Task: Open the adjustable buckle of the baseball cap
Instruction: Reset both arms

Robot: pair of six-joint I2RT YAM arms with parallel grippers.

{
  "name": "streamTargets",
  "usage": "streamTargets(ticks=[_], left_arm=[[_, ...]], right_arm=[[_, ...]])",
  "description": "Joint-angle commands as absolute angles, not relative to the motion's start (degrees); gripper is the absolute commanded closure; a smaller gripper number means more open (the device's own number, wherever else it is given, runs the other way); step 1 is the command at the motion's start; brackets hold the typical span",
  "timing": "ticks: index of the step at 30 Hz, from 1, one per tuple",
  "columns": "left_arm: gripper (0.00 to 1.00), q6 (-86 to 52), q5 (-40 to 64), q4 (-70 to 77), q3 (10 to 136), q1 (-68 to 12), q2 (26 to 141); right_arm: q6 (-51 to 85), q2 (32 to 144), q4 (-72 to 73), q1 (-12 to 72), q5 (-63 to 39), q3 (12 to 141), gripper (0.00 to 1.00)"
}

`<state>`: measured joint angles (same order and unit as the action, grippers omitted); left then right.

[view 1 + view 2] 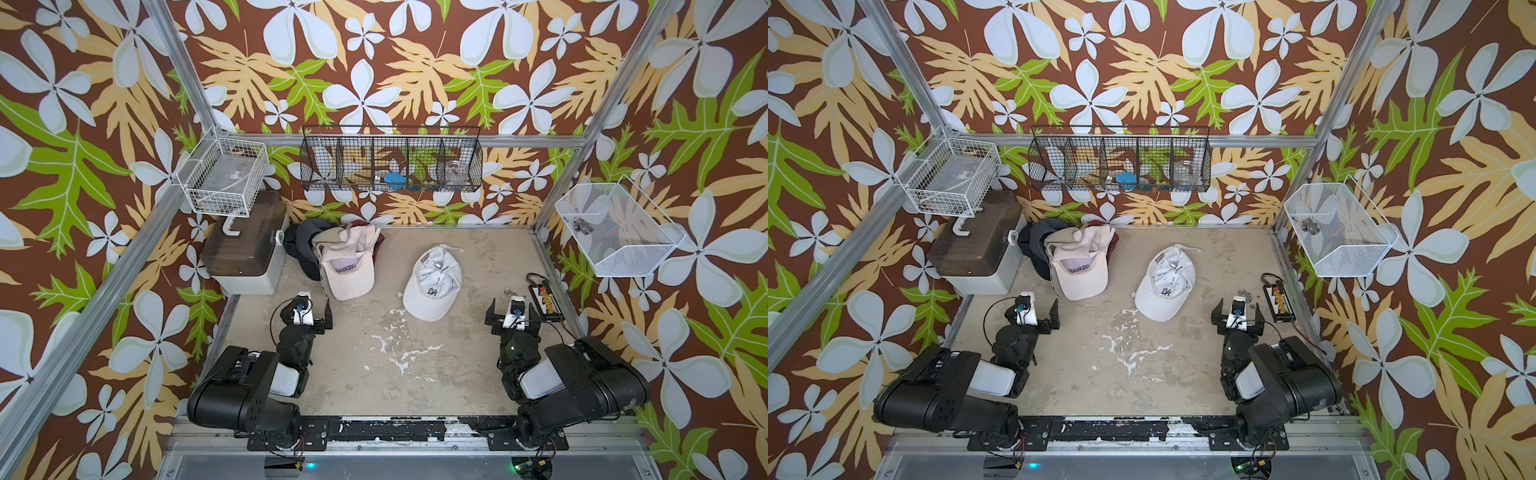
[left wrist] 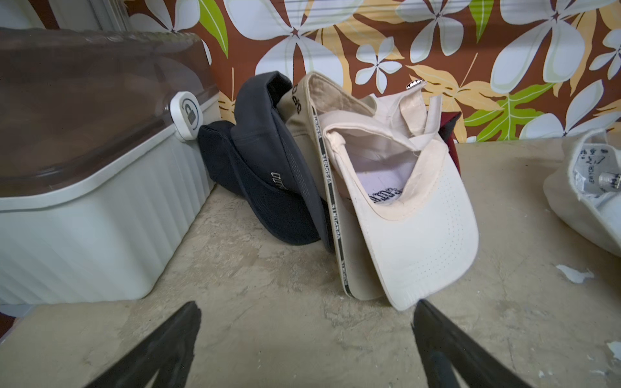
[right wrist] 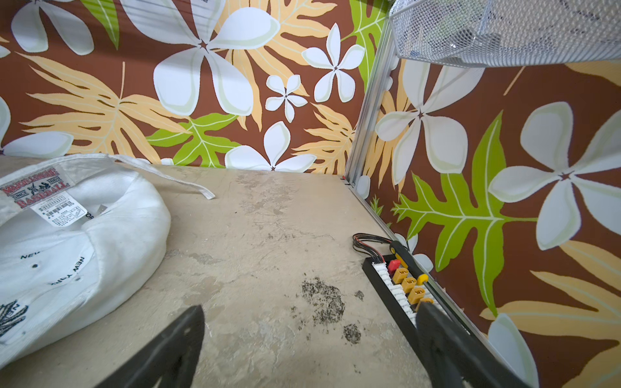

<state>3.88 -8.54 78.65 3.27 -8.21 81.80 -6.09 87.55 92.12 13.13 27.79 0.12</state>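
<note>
**A:** Starting with the pincers: the left gripper (image 1: 306, 306) and the right gripper (image 1: 513, 307) both stand wide and hold nothing, low over the table (image 1: 374, 345) near their own bases.

**B:** So nothing is begun?

**A:** I'd judge not. Neither touches a cap. The white cap (image 1: 432, 282) lies alone and upside down between the two arms, nearer the right one, with its brim toward them.

**B:** And the buckle?

**A:** A small metal buckle (image 1: 436, 263) shows at the cap's back, on the side away from the grippers. A strap (image 3: 188, 183) tail trails onto the table. Whether the clasp is clamped, I can't tell.

**B:** The other caps?

**A:** A pile of caps (image 1: 340, 253) sits ahead of the left gripper, beside the storage box (image 1: 245, 249). Reaching in, pinning the cap and lifting the clasp all seem left to do.
</note>
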Motion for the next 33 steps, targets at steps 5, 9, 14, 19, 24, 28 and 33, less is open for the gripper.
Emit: streamTargets(ticks=[5, 9, 14, 19, 24, 28, 33], left_arm=[[0.0, 2.8, -6.4, 80.9, 4.7, -7.4, 82.6], [0.0, 2.2, -6.4, 78.1, 6.1, -6.9, 82.6], [0.0, 1.5, -7.8, 77.4, 6.7, -6.7, 82.8], [0.0, 1.2, -8.4, 77.1, 6.8, -6.8, 82.8], [0.0, 0.8, -9.4, 77.1, 6.9, -6.7, 82.7], [0.0, 0.7, -9.6, 77.2, 6.7, -6.8, 82.6], [0.0, 0.6, -9.8, 76.8, 7.0, -6.7, 82.7]], right_arm=[[-6.3, 88.6, 104.2, 13.1, 26.7, -2.2, 0.0], [-6.2, 88.8, 104.1, 13.1, 26.7, -2.0, 0.0], [-1.6, 88.1, 89.6, 9.0, 23.4, 3.9, 0.0], [3.4, 86.5, 76.6, 3.7, 16.9, 9.5, 0.0], [3.2, 86.9, 77.6, 3.7, 17.0, 9.3, 0.0], [3.2, 86.7, 77.9, 3.7, 17.1, 8.9, 0.0], [3.1, 86.5, 78.3, 3.8, 16.9, 8.8, 0.0]])
